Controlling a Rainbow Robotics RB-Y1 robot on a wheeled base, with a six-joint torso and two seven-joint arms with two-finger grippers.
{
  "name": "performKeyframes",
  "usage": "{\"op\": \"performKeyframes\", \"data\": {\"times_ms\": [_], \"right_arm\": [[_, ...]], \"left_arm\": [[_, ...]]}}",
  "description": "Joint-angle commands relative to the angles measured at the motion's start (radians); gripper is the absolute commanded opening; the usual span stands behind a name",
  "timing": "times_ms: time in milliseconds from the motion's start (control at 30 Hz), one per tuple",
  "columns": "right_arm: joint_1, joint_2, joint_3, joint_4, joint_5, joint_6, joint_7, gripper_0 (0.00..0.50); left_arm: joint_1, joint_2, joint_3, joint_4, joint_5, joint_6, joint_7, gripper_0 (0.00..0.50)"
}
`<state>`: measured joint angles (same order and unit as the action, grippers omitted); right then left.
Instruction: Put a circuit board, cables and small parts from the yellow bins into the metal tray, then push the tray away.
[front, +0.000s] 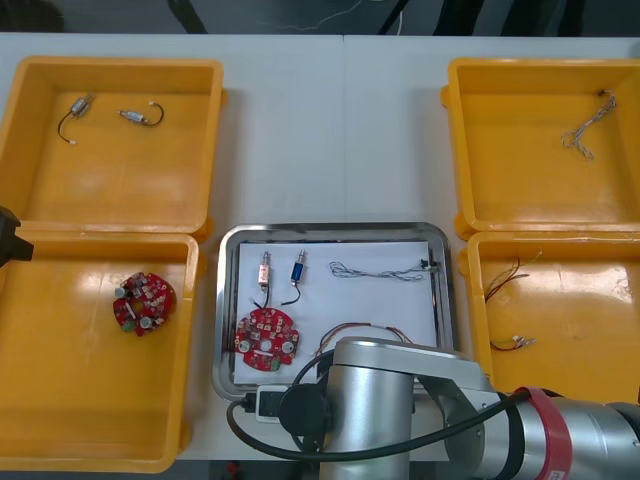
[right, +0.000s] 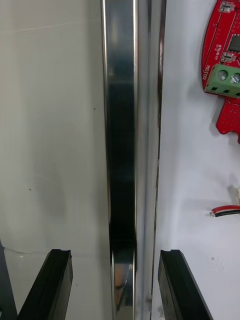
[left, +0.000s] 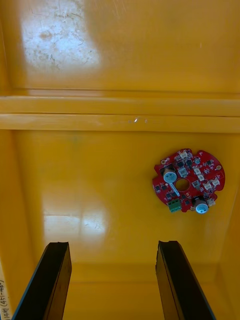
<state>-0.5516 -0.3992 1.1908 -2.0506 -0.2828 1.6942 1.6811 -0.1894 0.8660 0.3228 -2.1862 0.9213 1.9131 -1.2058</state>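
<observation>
Straddling the tray (right: 122, 150) rim, seemingly, the right end effector (right: 115, 254) overhangs the table (right: 50, 125).

Right gripper (right: 115, 255): black fingers (right: 52, 287) spread wide, one on each side of the tray's rim, gripping nothing.
Metal tray (right: 122, 125): shiny raised rim runs straight away from the gap between the fingers.
White lining (right: 190, 165): tray floor on the inner side of the rim.
Circuit board (right: 227, 65): red, partly cut off, lying on the lining and carrying a green terminal block (right: 222, 80).
Cable (right: 227, 211): red end on the lining, nearer the fingers than the board.
Bench (right: 50, 125): pale surface outside the rim.
</observation>
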Motion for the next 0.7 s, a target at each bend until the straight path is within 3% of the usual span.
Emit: {"op": "performKeyframes", "data": {"times_ms": [33,667,700], "right_arm": [[0.015,0.045,0.027,0.041,0.024,-0.031,-0.032,0.500],[0.013,0.046,0.027,0.046,0.034,-0.047,-0.047,0.500],[0.013,0.046,0.027,0.046,0.034,-0.047,-0.047,0.463]], "left_arm": [[0.018,0.047,0.033,-0.027,0.004,0.007,-0.032,0.500],[0.018,0.047,0.033,-0.027,0.004,0.007,-0.032,0.500],[0.018,0.047,0.033,-0.027,0.004,0.007,-0.032,0.500]]}}
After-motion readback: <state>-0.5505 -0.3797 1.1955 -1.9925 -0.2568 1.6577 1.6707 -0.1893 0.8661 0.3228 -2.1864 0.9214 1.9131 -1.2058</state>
